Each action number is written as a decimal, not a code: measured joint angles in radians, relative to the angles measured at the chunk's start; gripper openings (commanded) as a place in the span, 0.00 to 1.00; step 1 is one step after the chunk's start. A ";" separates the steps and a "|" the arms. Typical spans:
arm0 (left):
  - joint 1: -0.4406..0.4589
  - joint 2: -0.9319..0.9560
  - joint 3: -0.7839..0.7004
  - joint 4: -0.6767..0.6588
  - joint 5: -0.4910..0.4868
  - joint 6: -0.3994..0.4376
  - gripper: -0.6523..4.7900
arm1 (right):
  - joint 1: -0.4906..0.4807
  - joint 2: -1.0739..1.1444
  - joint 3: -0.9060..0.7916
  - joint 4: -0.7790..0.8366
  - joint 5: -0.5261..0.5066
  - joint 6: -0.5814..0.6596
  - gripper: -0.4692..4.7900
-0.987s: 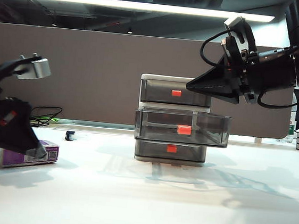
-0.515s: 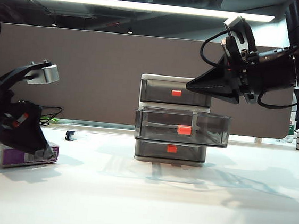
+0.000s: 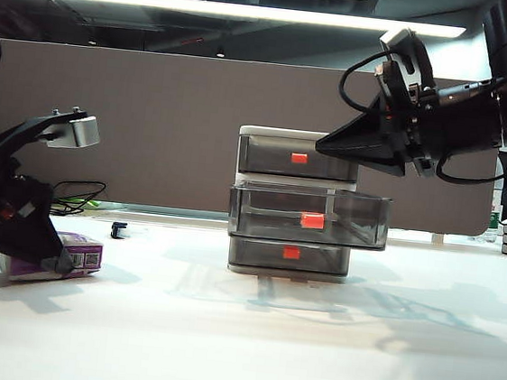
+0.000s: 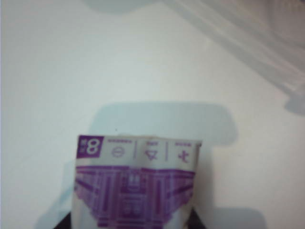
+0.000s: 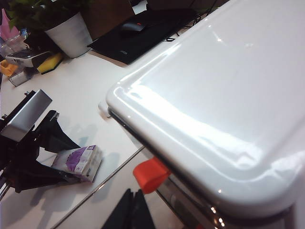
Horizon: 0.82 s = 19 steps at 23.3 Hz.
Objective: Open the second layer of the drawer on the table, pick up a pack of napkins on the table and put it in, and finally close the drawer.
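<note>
A wide white bench [image 3: 308, 359] fills the lower part of the exterior view, with a brown partition wall behind it. At the middle of the bench stands the drawer [image 3: 293, 203], a small pale grey cabinet of three tiers with red-orange handles. The second layer [image 3: 309, 216], the middle smoky tray, is pulled out toward the camera and looks empty, so the opening step appears done. The top and bottom tiers are shut.

Two dark arms work the scene. The right arm hangs high on the right of the exterior view, its right pincer [image 3: 323, 147] level with the top tier's right end and well apart from the pack. In the right wrist view its dark tips meet in a point below a red-orange handle [image 5: 150, 174], so its jaws appear together on nothing.

The left arm is low at the far left of the bench. The left pincer [image 3: 53, 264] is down at the pack of napkins [image 3: 72, 254], a small purple and white brick lying on the bench well apart from the cabinet. In the left wrist view the pack [image 4: 136, 188] sits between two dark finger edges at its sides; whether the jaws are clamped on it, I cannot tell.

What is left, by my reading: securing and lifting the pack, placing it in the open tray, then pushing the tray shut.
</note>
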 measured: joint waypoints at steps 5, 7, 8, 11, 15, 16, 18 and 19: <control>0.000 0.001 0.000 0.005 0.000 0.000 0.49 | 0.000 0.000 0.000 0.000 0.000 0.002 0.08; 0.000 -0.007 0.000 0.003 0.002 -0.001 0.49 | 0.000 0.000 0.000 0.000 0.000 0.002 0.08; 0.000 -0.029 0.004 -0.001 0.029 -0.004 0.49 | 0.000 0.000 0.000 0.000 0.000 0.002 0.08; -0.008 -0.088 0.020 -0.005 0.061 -0.007 0.49 | 0.000 0.000 0.000 0.000 0.000 0.002 0.08; -0.054 -0.180 0.064 -0.003 0.070 -0.007 0.49 | 0.000 0.000 0.000 -0.002 0.000 0.002 0.08; -0.064 -0.190 0.078 0.003 0.076 -0.007 0.49 | 0.000 0.000 0.000 -0.002 0.000 0.002 0.08; -0.128 -0.186 0.161 -0.017 0.101 -0.008 0.49 | 0.000 0.000 0.000 -0.003 0.000 0.002 0.08; -0.148 -0.182 0.180 -0.020 0.101 -0.008 0.49 | 0.000 0.000 0.000 -0.004 0.000 0.002 0.08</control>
